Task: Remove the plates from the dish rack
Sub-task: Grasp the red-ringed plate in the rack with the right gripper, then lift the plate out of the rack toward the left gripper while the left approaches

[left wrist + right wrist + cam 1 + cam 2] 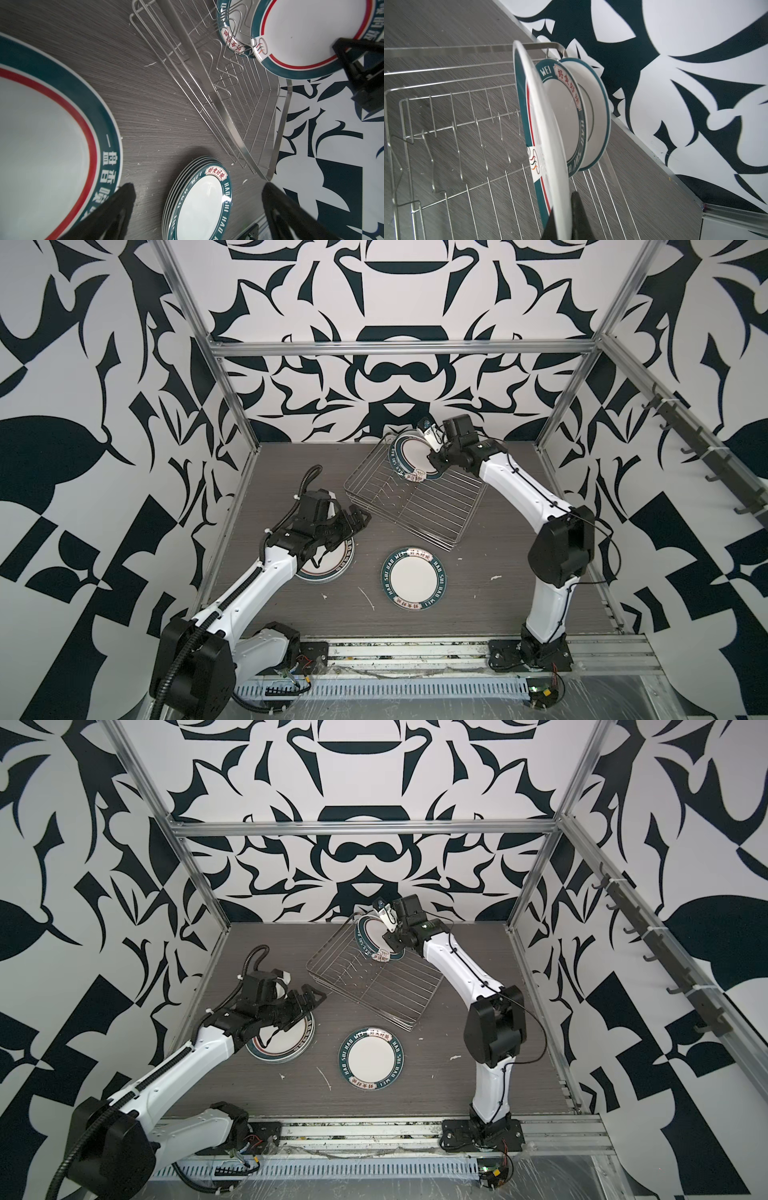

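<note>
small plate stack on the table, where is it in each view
In a top view: small plate stack just in front of the dish rack.
In a top view: the stack, same spot.
Left wrist: stack between the fingers, by the rack's corner.
Right wrist: not in it.
Shared landmark: the dish rack.

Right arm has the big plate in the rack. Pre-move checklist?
1. Grip: ok, right gripper is shut on the large plate at its rim.
2. Large plate free of the dish rack: cannot tell; it stands upright at the rack's far end.
3. Neighbours: ok, two smaller plates stand upright beside it.
4. Drop spot: likely not ok, left gripper hangs open over the large-plate stack.
5. Centre: ok, small-plate stack lies apart from both grippers.
</note>
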Controlling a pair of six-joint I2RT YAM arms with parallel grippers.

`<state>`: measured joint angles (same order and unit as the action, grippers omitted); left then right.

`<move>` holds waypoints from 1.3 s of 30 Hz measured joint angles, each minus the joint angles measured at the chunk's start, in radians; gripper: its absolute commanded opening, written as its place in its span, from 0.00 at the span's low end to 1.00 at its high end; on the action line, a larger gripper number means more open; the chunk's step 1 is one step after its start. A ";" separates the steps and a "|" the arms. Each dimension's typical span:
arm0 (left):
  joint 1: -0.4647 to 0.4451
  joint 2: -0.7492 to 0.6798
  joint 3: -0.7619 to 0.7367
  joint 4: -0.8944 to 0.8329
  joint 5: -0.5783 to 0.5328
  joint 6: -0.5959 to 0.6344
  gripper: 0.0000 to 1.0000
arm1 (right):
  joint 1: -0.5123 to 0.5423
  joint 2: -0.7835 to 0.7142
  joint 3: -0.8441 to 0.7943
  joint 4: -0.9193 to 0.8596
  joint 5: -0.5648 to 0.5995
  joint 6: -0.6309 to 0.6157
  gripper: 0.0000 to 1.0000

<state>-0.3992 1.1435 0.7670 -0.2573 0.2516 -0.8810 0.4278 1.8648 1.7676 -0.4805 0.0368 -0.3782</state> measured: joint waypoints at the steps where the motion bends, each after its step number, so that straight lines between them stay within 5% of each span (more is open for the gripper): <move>1: 0.000 0.007 0.007 0.007 0.005 0.000 0.99 | 0.000 -0.033 -0.030 0.018 -0.004 0.018 0.00; 8: 0.000 0.056 0.066 0.068 0.021 0.017 0.99 | 0.029 -0.294 -0.248 0.109 -0.106 0.225 0.00; 20: -0.014 0.123 0.117 0.220 0.069 0.020 0.99 | 0.039 -0.575 -0.509 0.173 -0.326 0.900 0.00; 33: -0.021 0.127 0.065 0.419 0.090 -0.034 0.99 | 0.046 -0.568 -0.649 0.266 -0.471 1.125 0.00; 39: -0.021 0.182 0.041 0.514 0.107 -0.075 0.88 | 0.048 -0.556 -0.732 0.407 -0.560 1.236 0.00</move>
<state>-0.4202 1.3251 0.8078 0.2569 0.3584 -0.9562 0.4755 1.3090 1.0355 -0.0738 -0.5232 0.8574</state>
